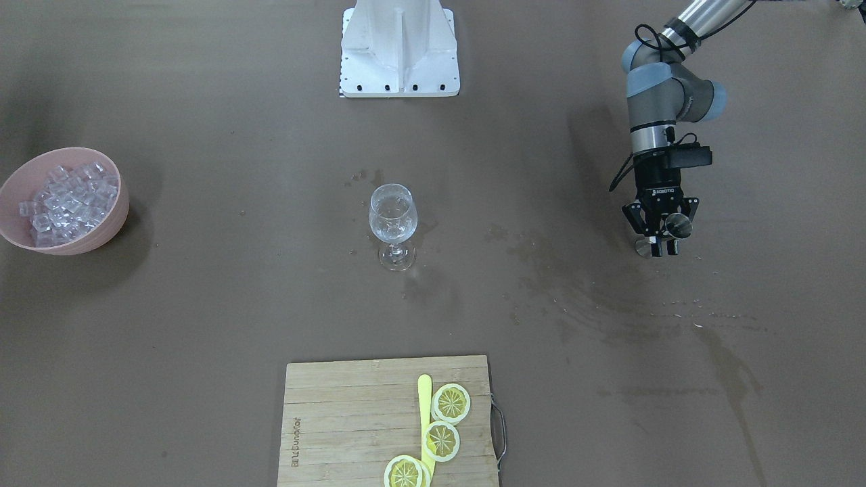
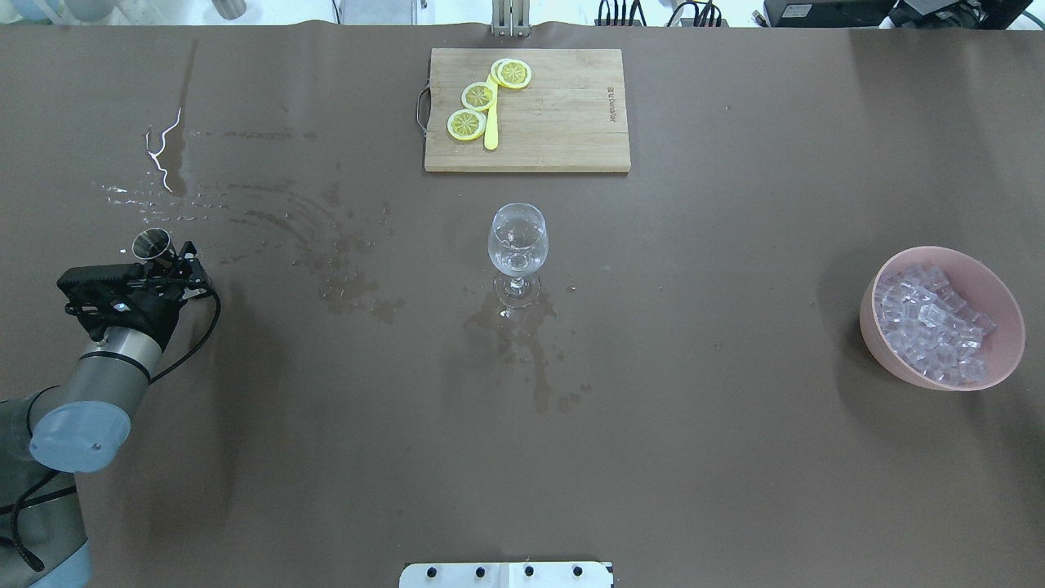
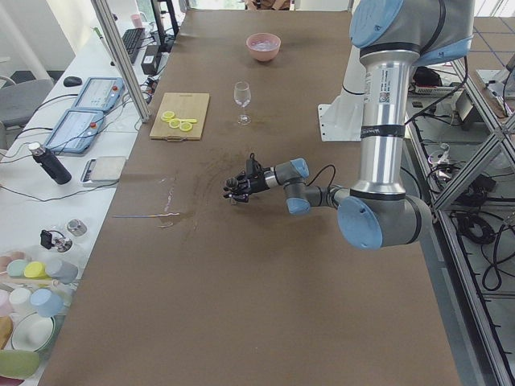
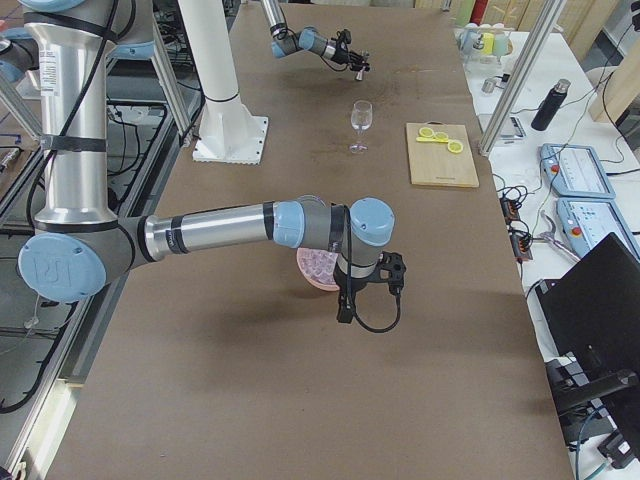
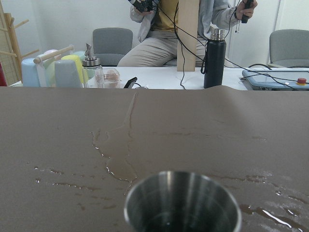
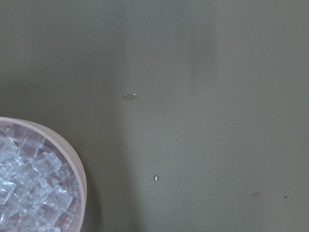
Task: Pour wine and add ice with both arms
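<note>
A clear wine glass [image 1: 392, 223] [image 2: 518, 241] stands upright at the table's middle; whether wine is in it I cannot tell. Far off at the robot's left, my left gripper [image 1: 659, 242] [image 2: 167, 255] is closing on a small steel cup [image 1: 678, 226] [image 2: 152, 243] [image 5: 182, 203], standing upright on the table. The ice [image 2: 931, 322] [image 1: 64, 199] [image 6: 26, 188] fills a pink bowl [image 2: 1008, 327] at the robot's right. My right arm's wrist [image 4: 365, 235] hangs beside that bowl; its gripper shows only in the exterior right view, and is open.
A wooden cutting board [image 2: 563, 122] [image 1: 338, 419] with lemon slices and a yellow knife lies at the far edge. Wet spill marks [image 2: 343, 278] spread between cup and glass. The white base block [image 1: 399, 47] sits behind. A seated person [image 5: 159, 43] and bottles are beyond the table.
</note>
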Action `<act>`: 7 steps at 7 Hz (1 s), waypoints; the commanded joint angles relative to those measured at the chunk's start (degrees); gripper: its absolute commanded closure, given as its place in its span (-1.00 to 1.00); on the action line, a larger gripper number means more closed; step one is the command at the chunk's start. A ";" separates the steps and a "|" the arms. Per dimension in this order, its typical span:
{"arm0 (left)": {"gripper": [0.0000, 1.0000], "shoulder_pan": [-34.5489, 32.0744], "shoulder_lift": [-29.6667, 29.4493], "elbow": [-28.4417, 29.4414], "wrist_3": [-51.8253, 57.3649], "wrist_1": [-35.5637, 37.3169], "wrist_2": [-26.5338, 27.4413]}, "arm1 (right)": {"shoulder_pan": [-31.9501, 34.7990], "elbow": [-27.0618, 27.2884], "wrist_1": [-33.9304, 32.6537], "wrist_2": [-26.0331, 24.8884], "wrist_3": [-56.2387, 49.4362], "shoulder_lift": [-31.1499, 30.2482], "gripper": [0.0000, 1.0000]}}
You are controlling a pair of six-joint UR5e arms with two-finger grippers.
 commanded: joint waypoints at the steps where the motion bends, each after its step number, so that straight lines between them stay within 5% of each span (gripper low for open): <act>1: 0.45 0.00 0.01 -0.14 0.00 -0.03 -0.01 | -0.07 -0.27 0.00 0.00 0.01 0.09 -1.00; 3: 0.91 -0.09 0.02 -0.66 0.00 -1.17 -0.01 | -0.15 -0.27 0.00 0.00 0.01 0.00 -1.00; 7: 1.00 -1.41 -2.26 -2.06 0.35 -1.62 -1.07 | -0.15 -0.27 0.00 0.09 0.01 0.09 -1.00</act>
